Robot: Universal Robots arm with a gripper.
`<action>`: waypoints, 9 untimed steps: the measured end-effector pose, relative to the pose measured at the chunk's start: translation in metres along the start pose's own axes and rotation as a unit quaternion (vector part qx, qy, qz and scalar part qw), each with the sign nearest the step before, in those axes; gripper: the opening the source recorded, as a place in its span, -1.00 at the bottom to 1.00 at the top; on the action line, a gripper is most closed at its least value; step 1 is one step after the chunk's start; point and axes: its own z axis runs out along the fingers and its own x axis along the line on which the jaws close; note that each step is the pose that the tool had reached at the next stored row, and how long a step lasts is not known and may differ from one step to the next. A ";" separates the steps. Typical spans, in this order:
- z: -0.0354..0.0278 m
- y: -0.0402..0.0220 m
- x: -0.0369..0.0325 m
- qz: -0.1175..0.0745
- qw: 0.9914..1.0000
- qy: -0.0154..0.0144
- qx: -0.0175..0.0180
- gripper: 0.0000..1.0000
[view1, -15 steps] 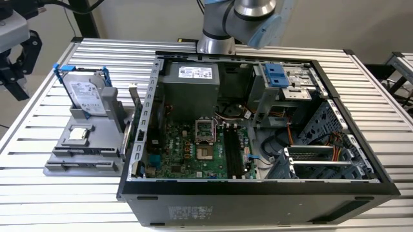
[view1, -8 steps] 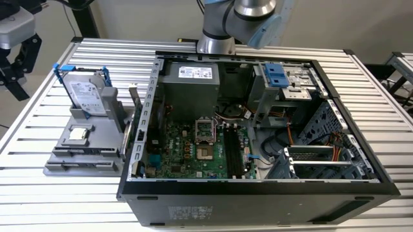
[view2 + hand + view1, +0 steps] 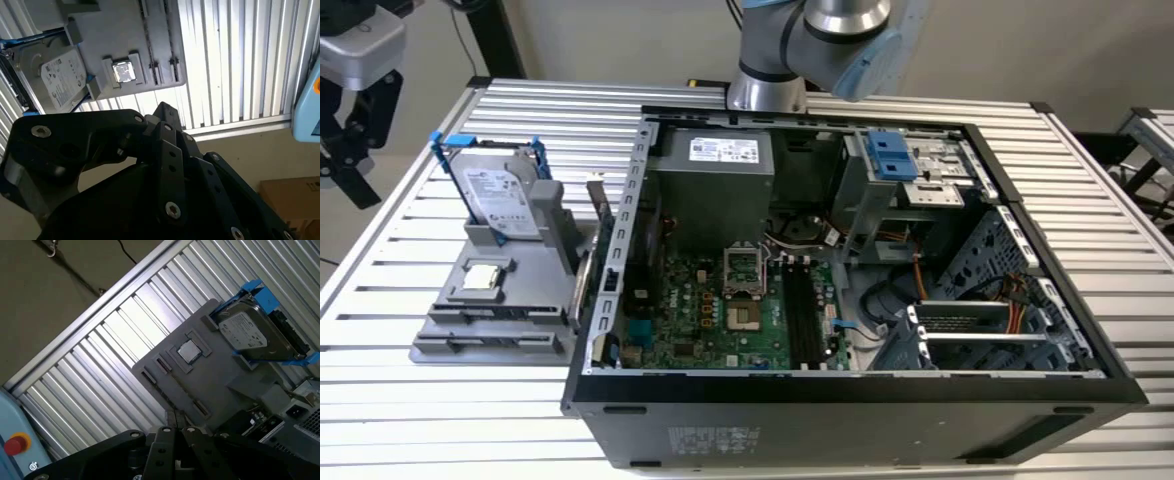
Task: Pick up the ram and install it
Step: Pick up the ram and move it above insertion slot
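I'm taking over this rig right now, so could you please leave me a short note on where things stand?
Gripper: by the table edge at the exterior view's left, carrying nothing that I can see.
Ram: apparently the thin sticks standing on edge in the grey holder's two slots, next to the open computer case.
Done: nothing yet; the long slots on the board look empty.
Left: the pick-up and the install.

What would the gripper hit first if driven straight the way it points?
Most likely the grey parts holder: in the first wrist view the gripper aims at its near edge, short of the processor. Depth is unclear, so it might meet the slatted table beside it.
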 end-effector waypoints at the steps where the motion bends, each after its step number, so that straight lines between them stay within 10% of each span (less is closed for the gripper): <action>1: 0.0000 0.0000 0.0000 -0.008 1.000 0.000 0.000 -1.00; 9: 0.0000 -0.0011 -0.0009 -0.066 0.998 0.003 -0.001 -1.00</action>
